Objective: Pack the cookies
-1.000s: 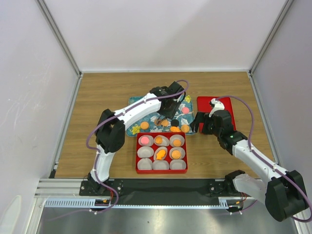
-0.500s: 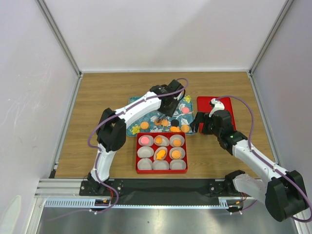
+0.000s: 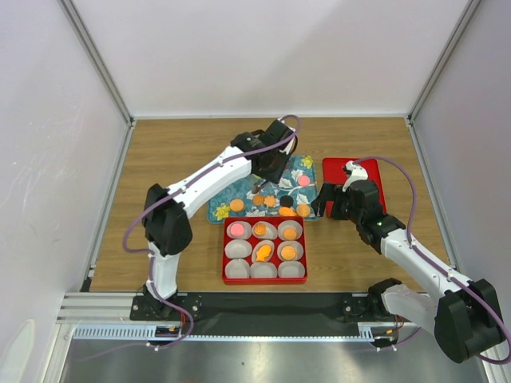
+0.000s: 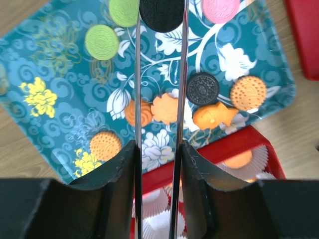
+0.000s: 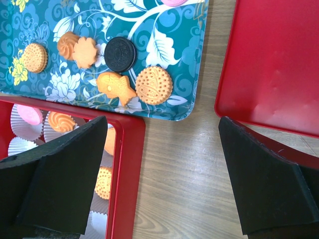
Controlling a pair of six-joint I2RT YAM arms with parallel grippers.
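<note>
Left tool [image 3: 275, 169] hovers over the teal tray [image 3: 219, 212]; cookies [image 3: 262, 254] sit in the red box's [image 3: 263, 281] paper cups [image 3: 237, 269].

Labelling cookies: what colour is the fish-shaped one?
Orange; the fish-shaped cookie shows best in the right wrist view.

The cookies [image 5: 154, 85] lie on the tray [image 5: 164, 30], behind the compartment box [image 3: 225, 255], with the lid [image 3: 371, 166] right of the tray.

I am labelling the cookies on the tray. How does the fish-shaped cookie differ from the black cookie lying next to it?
The fish-shaped cookie is orange; the black cookie is dark. The fish-shaped cookie has a tail and an uneven outline; the black cookie is a round disc. Both lie flat on the teal tray.
</note>
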